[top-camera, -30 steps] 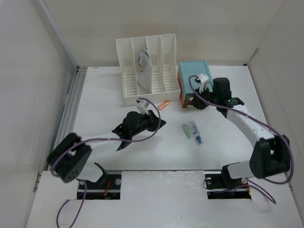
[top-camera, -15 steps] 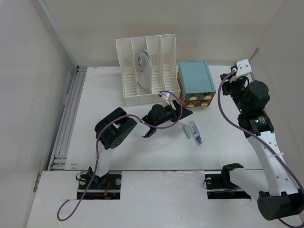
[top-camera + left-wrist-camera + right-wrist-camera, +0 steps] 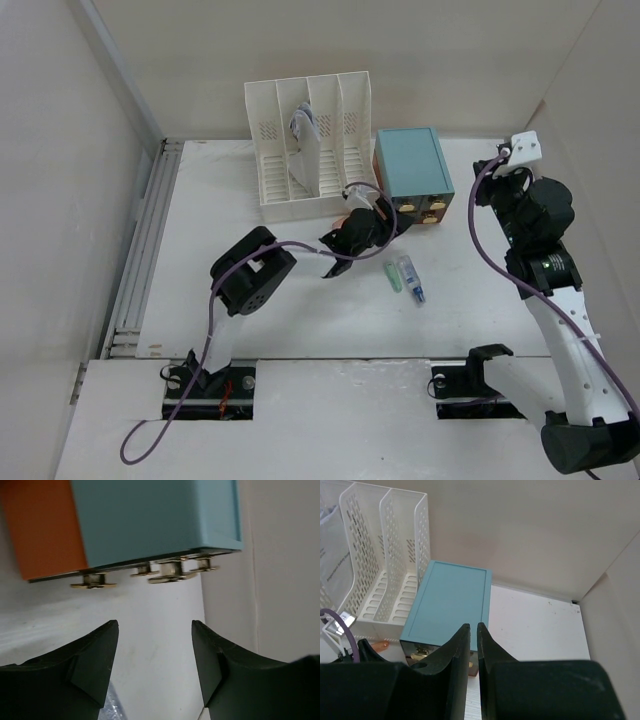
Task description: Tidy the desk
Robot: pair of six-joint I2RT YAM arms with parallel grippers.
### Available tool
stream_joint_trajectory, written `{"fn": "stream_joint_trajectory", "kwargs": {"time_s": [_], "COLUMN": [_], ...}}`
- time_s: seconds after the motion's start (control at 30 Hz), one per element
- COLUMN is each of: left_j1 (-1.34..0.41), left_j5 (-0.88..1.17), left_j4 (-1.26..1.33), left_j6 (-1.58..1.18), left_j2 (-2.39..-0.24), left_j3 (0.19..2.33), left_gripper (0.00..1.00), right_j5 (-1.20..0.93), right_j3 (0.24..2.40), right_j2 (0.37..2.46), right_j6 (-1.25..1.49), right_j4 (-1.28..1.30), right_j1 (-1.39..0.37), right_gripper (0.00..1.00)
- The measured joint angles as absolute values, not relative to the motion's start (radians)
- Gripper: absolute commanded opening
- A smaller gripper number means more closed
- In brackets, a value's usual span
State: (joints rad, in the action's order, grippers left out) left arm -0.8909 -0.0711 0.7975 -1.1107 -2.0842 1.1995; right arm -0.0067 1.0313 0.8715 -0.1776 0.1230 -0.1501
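Desk (image 3: 200,210): wide matte white tabletop, grey rails (image 3: 150,230) along its left edge, lying under the teal-topped, orange-sided drawer box (image 3: 410,165). Left gripper (image 3: 155,630) faces the box's front, jaws apart; right gripper (image 3: 474,630), right of the box, jaws nearly together.

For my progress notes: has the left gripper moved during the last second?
Yes. In the top view, the left gripper went right and farther back, toward the teal drawer box.

One file rack (image 3: 310,140), one drawer box (image 3: 412,165), two small tubes (image 3: 409,272).
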Motion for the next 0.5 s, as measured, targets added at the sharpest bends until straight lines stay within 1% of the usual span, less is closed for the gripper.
{"fn": "stream_joint_trajectory", "kwargs": {"time_s": [0.3, 0.5], "left_j1": [-0.889, -0.889], "left_j5": [-0.139, -0.178], "left_j4": [0.733, 0.733], "left_j6": [-1.162, -1.162], "left_j2": [-2.187, -2.228], "left_j3": [1.2, 1.263], "left_gripper": [0.57, 0.58], "right_j5": [0.012, 0.016], "right_j3": [1.031, 1.031], "right_j2": [0.872, 0.871], "right_j6": [-0.161, -0.16], "right_j4": [0.123, 0.123], "right_j1": [-0.15, -0.15], "right_gripper": [0.16, 0.16]}}
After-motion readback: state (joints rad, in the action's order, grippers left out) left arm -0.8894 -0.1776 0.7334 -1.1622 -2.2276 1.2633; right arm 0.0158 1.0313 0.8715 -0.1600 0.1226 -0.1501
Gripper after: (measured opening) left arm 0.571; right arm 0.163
